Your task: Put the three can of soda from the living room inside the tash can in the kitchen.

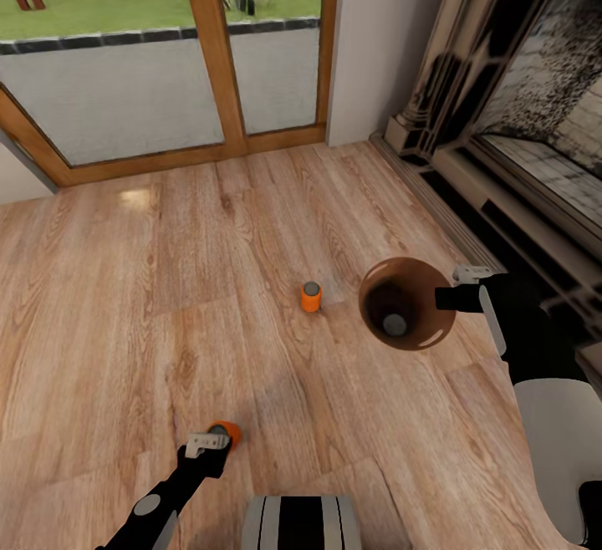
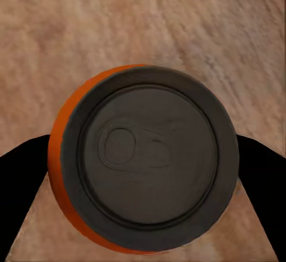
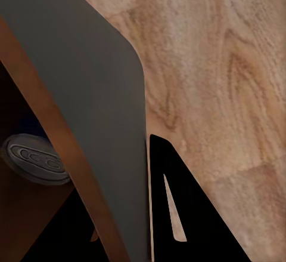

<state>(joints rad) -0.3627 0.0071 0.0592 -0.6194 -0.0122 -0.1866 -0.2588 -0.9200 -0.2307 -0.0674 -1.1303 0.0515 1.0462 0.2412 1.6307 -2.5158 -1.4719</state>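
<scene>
Room: we are in the living room, over a plank floor (image 1: 167,299) of light wood. Wood-framed glass doors (image 1: 209,48) stand at the far side, and a dark ornate fireplace (image 1: 518,115) is at the right.

Tash can: we see the glossy copper-brown tash can (image 1: 407,303) held off the floor at the right, with its mouth turned toward our head camera. The right gripper (image 1: 456,297) is closed on its rim; in the right wrist view one finger is outside the wall (image 3: 77,154) and one is inside.

Can inside: one can of soda (image 1: 395,324) lies at the bottom of the pail. We see its grey top also in the right wrist view (image 3: 36,159).

Can on floor: a second orange can (image 1: 311,297) stands upright on the planks, just left of the pail and apart from it.

Can in hand: the third can (image 1: 224,432) is near, at the left. The left gripper (image 1: 209,443) is clamped on it; in the left wrist view its grey top (image 2: 149,160) sits between the two dark fingers (image 2: 21,172).
</scene>
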